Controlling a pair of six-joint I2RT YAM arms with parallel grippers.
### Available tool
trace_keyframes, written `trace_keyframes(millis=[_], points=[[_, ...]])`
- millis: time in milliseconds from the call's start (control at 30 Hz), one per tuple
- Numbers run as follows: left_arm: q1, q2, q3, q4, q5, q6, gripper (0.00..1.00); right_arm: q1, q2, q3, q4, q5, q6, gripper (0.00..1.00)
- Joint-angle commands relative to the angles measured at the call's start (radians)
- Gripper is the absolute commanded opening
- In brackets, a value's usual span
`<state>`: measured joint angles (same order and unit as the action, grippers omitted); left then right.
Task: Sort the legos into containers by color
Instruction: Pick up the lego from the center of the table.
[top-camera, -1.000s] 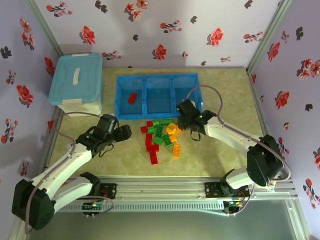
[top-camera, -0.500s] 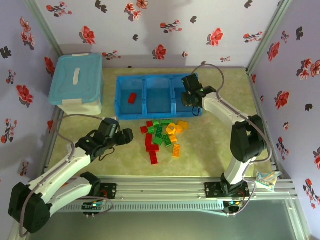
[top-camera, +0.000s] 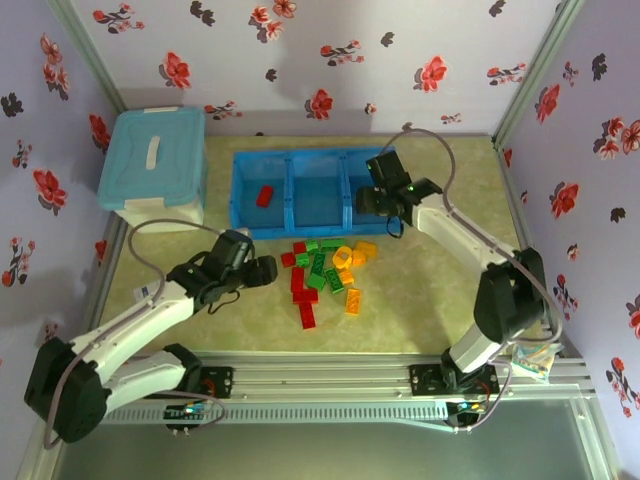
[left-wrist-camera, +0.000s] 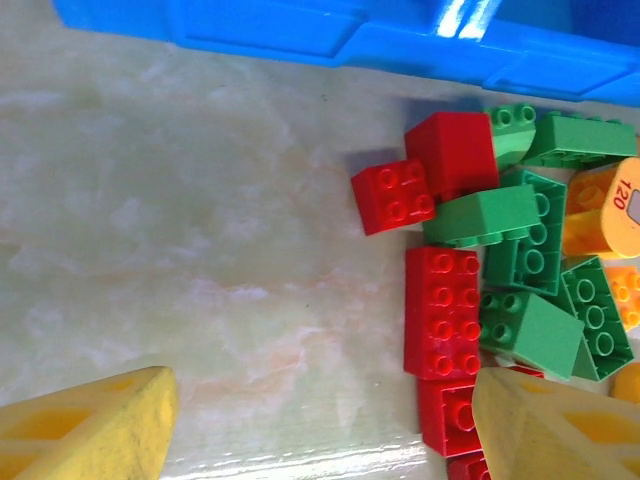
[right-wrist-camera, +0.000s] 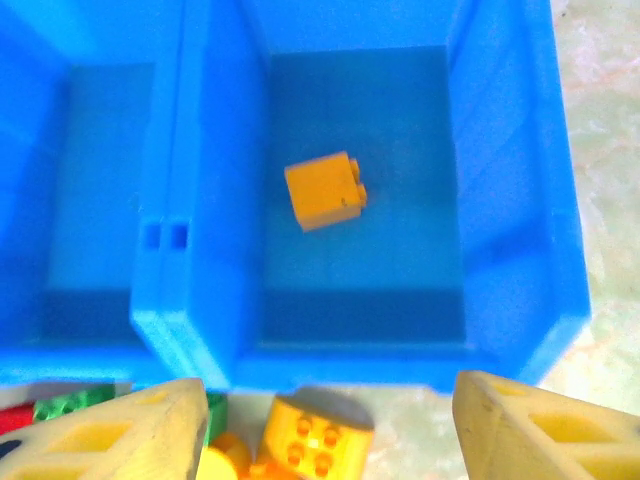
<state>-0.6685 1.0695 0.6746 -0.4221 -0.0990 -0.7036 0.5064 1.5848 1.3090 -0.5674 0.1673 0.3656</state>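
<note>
Just ahead of the right gripper (right-wrist-camera: 325, 400), fingers parted and empty, an orange brick (right-wrist-camera: 324, 190) is seen in the tray's (right-wrist-camera: 200, 330) end bin and a red brick (top-camera: 264, 196) two bins leftward, while the pile (left-wrist-camera: 520, 255) just ahead of the likewise parted left gripper (left-wrist-camera: 322, 385) is left unsorted.

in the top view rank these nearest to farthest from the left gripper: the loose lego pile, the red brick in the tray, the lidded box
From the left gripper:
1. lego pile, just to its right.
2. red brick, behind the gripper, in the left compartment of the tray.
3. light-blue lidded box, in the back-left corner.
</note>
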Motion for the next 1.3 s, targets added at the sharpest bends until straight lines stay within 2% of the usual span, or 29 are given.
trace_keyframes(millis=[0, 500, 633, 933, 1100, 1267], points=[[-0.016, 0.075, 0.085, 0.027, 0.016, 0.03, 0.77, 0.008, -0.091, -0.091, 0.047, -0.017, 0.046, 0.64], [-0.088, 0.456, 0.338, 0.005, 0.017, 0.039, 0.73, 0.009, -0.361, -0.425, 0.109, -0.006, 0.129, 0.62], [-0.102, 0.538, 0.4, -0.04, -0.031, 0.027, 0.69, 0.007, -0.397, -0.465, 0.107, 0.003, 0.139, 0.62], [-0.13, 0.673, 0.484, -0.063, -0.062, 0.011, 0.64, 0.004, -0.433, -0.507, 0.122, 0.008, 0.15, 0.6], [-0.137, 0.717, 0.508, -0.07, -0.066, 0.006, 0.58, 0.0, -0.452, -0.522, 0.124, 0.015, 0.149, 0.59], [-0.143, 0.737, 0.513, -0.076, -0.081, 0.005, 0.47, -0.006, -0.473, -0.539, 0.122, 0.017, 0.151, 0.58]])
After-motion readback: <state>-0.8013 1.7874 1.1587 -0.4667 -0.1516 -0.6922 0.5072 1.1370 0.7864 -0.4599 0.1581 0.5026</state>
